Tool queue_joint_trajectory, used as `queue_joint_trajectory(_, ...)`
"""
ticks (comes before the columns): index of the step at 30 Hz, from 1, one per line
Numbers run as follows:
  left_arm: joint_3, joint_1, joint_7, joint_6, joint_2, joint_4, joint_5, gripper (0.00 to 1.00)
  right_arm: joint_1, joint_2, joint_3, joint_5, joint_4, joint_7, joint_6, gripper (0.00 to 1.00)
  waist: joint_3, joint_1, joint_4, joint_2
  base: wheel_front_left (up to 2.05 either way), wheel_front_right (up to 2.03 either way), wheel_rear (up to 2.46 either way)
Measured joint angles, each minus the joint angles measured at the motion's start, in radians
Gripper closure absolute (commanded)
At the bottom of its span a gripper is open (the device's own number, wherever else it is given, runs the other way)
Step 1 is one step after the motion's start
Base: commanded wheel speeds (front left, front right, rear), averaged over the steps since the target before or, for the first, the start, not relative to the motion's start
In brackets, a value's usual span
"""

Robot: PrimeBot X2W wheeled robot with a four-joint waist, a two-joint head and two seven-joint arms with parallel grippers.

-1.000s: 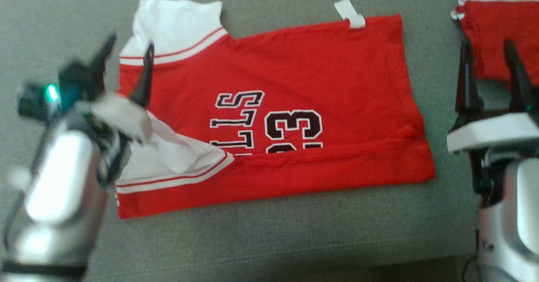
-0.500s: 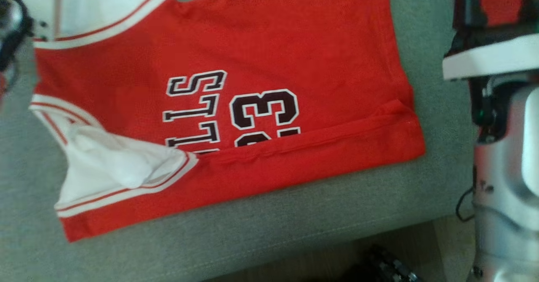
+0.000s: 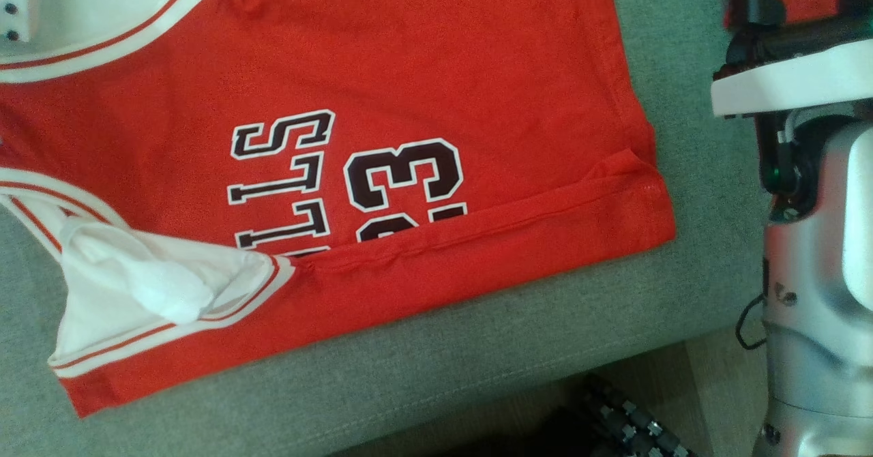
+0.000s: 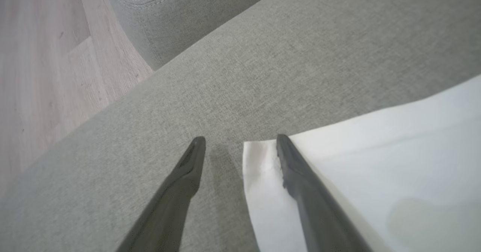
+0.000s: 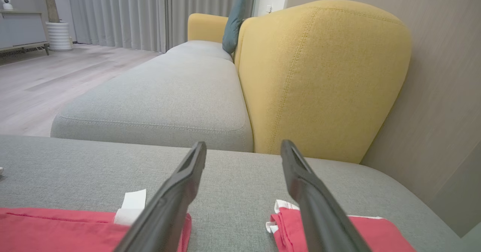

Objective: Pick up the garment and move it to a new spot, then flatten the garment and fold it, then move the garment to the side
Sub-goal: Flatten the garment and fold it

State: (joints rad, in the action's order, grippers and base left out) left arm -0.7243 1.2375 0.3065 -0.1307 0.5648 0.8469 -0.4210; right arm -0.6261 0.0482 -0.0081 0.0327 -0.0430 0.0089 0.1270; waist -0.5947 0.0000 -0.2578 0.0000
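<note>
Care is wanted at the corner of the white sleeve (image 4: 375,161): in the left wrist view the left gripper (image 4: 240,141) hangs with its fingers (image 4: 300,176) spread wide and holding nothing, one over the sleeve, the other over bare grey sofa cushion (image 4: 300,37), with the sleeve's edge between them. The step looks to be folding this sleeve in across the body, so the fingers should come down astride that edge, pinch cloth and no upholstery, and carry the corner low and flat so the body beneath does not drag. In the right wrist view the right gripper (image 5: 244,146) is likewise wide and empty above the cushion, between a corner of the garment (image 5: 56,225), with its small white tag (image 5: 131,205), and a second red garment (image 5: 375,237) near it. It might steady that corner, keeping clear of the neighbour. In the head view the garment, a red jersey with black lettering, lies flat on the cushion near its front edge, its near side already turned up over the number, and the crumpled sleeve (image 3: 136,279) lies bunched at the near left.
</note>
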Motion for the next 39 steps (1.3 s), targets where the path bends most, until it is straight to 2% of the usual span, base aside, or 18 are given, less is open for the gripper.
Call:
queue_joint_trajectory(1,-0.013,0.003,0.002,0.000,0.000,0.002,-0.016,0.10,0.000,0.000,-0.002,-0.002,-0.001,0.000,0.000,0.00,0.001,0.0000,0.002,0.0000,0.00,0.00,0.00)
queue_joint_trajectory(3,-0.044,0.005,0.017,0.000,-0.004,0.001,-0.059,1.00,0.000,0.000,-0.012,-0.011,-0.007,0.002,0.000,0.00,0.007,0.0000,0.008,0.0000,0.00,0.00,0.00)
queue_joint_trajectory(7,-0.091,0.003,0.033,0.000,-0.018,-0.010,-0.146,1.00,0.000,0.001,-0.037,-0.013,-0.036,0.025,0.000,0.00,0.022,0.0000,0.026,0.0000,0.00,0.00,0.00)
queue_joint_trajectory(11,-0.098,0.003,-0.058,-0.002,-0.024,-0.003,-0.157,1.00,-0.005,0.003,-0.030,0.003,-0.087,0.072,0.000,0.00,0.035,0.0000,0.056,0.0000,0.00,0.00,0.00)
queue_joint_trajectory(12,-0.097,0.003,-0.113,-0.002,-0.042,-0.006,-0.165,1.00,-0.017,0.019,-0.023,0.019,-0.122,0.097,0.000,0.00,0.043,0.0000,0.076,0.0000,0.00,0.00,0.00)
queue_joint_trajectory(19,-0.110,0.003,-0.274,0.000,-0.101,-0.049,-0.153,1.00,-0.065,0.124,0.026,0.069,-0.273,0.157,0.000,0.00,0.069,-0.0001,0.165,0.0000,0.00,0.00,0.00)
queue_joint_trajectory(24,-0.132,-0.020,-0.342,0.009,-0.128,-0.096,-0.138,1.00,-0.101,0.189,0.073,0.125,-0.400,0.189,0.000,0.00,0.080,-0.0001,0.228,0.0000,0.00,0.00,0.00)
queue_joint_trajectory(33,-0.149,-0.055,-0.361,0.022,-0.136,-0.171,-0.135,1.00,-0.168,0.266,0.133,0.212,-0.560,0.239,0.000,0.00,0.074,-0.0001,0.285,0.0000,0.00,0.00,0.00)
queue_joint_trajectory(39,-0.157,-0.065,-0.359,0.034,-0.132,-0.201,-0.135,1.00,-0.224,0.293,0.197,0.272,-0.610,0.260,0.000,0.00,0.066,0.0000,0.299,0.0000,0.00,0.00,0.00)
